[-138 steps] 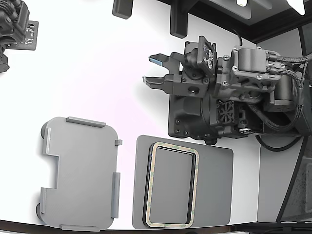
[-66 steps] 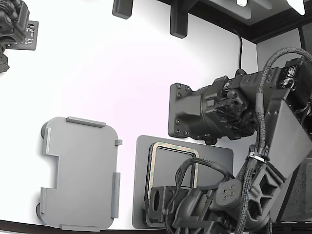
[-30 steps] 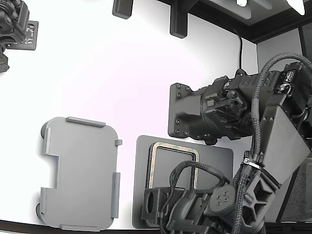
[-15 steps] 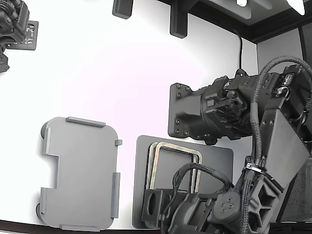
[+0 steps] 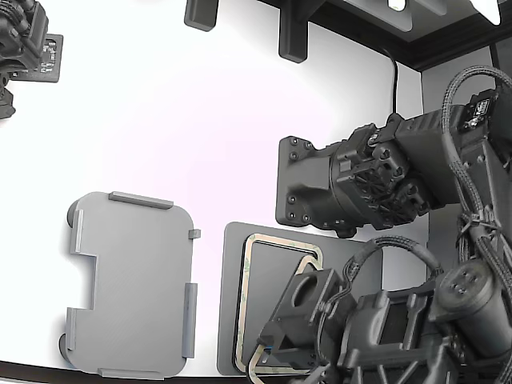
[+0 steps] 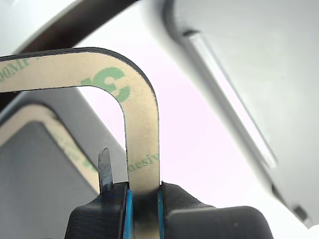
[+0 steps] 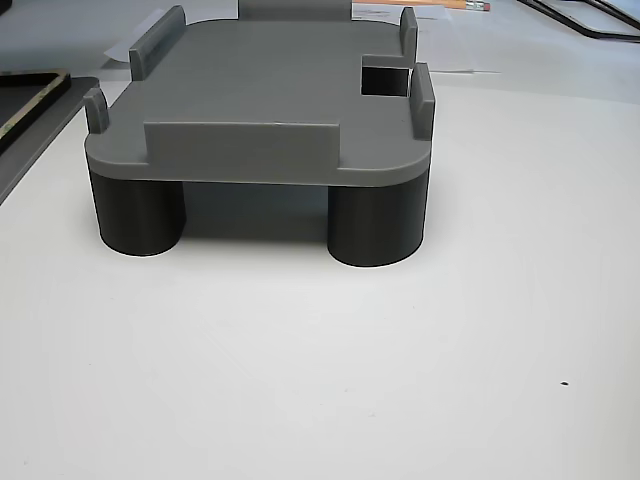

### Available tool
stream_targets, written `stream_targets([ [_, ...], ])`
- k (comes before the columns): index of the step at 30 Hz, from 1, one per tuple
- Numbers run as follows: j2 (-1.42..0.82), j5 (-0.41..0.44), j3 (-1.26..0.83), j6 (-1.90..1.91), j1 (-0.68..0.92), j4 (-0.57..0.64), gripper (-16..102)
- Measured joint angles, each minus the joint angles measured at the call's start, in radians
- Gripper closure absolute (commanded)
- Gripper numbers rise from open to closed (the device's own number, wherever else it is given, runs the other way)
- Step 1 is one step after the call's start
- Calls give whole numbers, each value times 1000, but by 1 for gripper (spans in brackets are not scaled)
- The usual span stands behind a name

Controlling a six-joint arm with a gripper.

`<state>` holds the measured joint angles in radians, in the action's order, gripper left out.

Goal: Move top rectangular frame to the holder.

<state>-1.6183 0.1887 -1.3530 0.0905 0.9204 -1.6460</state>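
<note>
My gripper (image 5: 270, 350) is shut on a long side of the top rectangular frame (image 5: 280, 240), beige with green print and a black edge, and holds it tilted above the dark grey mat (image 5: 356, 268). In the wrist view the blue-padded fingers (image 6: 128, 211) pinch the frame's rim (image 6: 142, 129). An identical frame (image 6: 30, 117) lies on the mat below it. The holder (image 5: 132, 284), a light grey tray with raised tabs and a stepped notch, stands at the exterior view's left, apart from the gripper. The holder also shows in the wrist view (image 6: 259, 74) and the other view (image 7: 270, 100), standing on black round legs.
A black mount block (image 5: 308, 184) with the arm's base sits just behind the mat. A second arm's gripper (image 5: 24, 48) rests at the exterior view's far left corner. Black brackets (image 5: 292, 36) stand at the table's back edge. White table (image 5: 160, 136) lies between.
The gripper has closed on the frame's long side and raised it off the stack, so the frame now tilts. The arm has swung towards the exterior view's right.
</note>
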Motion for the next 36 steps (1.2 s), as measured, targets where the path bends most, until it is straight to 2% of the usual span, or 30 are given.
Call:
stream_targets([
  [9,-141,118,-120,686,-72,0,98],
  [14,-106,138,-94,1103,-169,0,98],
  [19,-55,112,-72,1505,-268,0,98],
  [26,61,71,15,1931,-299,0,98],
  [31,164,64,74,2118,-301,0,98],
  [36,215,14,81,2154,-339,0,98],
])
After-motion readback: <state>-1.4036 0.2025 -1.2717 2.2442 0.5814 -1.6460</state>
